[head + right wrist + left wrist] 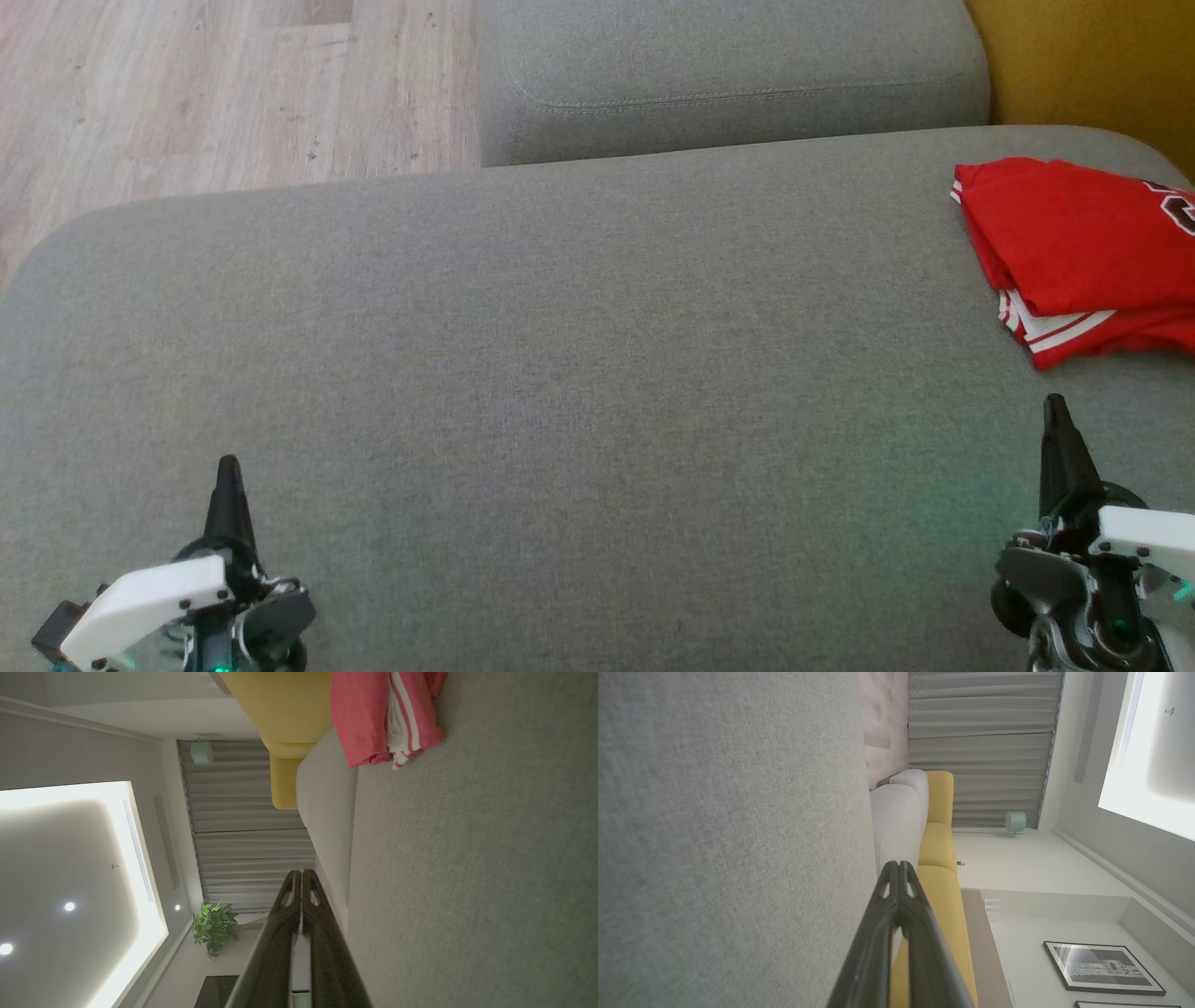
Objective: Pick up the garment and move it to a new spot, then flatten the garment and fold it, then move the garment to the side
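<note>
1. My left gripper [229, 464] and right gripper [1056, 401] both have their dark fingers pressed together and grip nothing. They sit over the near part of the broad grey woven sofa cushion [560, 373].
2. The red jersey garment with white stripes [1074, 243] lies folded at the cushion's far right, apart from my right gripper.
3. The risk I judge likeliest is a careless sweep of my right arm, which could snag a loose hem and undo the fold or push the garment over the edge.
4. Nothing here serves as a container; the garment rests straight on the cushion.
</note>
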You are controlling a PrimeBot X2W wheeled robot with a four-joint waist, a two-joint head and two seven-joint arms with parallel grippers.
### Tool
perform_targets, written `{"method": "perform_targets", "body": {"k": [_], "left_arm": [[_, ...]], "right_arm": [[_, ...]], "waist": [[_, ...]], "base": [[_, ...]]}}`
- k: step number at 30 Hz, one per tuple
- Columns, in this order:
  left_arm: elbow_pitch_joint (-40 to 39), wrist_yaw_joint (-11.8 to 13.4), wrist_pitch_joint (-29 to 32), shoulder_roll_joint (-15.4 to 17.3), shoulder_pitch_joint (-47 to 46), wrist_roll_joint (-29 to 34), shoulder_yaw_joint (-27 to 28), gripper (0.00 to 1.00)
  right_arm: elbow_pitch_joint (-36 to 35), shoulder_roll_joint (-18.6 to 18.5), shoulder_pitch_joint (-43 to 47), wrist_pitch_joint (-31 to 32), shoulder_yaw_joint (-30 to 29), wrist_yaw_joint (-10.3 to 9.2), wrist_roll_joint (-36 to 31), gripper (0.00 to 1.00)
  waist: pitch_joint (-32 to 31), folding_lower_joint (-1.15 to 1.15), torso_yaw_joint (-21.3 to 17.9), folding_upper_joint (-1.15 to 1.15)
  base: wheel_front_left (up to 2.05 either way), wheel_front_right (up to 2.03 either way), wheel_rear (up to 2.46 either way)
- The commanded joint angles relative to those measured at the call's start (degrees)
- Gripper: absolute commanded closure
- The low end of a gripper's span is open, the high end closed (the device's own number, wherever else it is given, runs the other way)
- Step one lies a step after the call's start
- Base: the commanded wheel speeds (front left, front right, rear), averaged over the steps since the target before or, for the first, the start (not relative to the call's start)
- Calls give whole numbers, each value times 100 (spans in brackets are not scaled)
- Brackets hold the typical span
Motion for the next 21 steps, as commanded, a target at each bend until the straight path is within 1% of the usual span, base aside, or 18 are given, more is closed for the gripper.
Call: {"method": "perform_targets", "body": {"k": [1,21], "left_arm": [[-161,-41,47,24,-289,55,239,100],[-161,-41,47,23,-289,56,239,100]], "right_arm": [[-178,-20,-318,35,118,-4,32,100],[-178,-20,-318,34,118,-4,32,100]], "waist": [[0,0,0,0],[0,0,0,0]], "base": [[0,0,0],[0,0,0]]}}
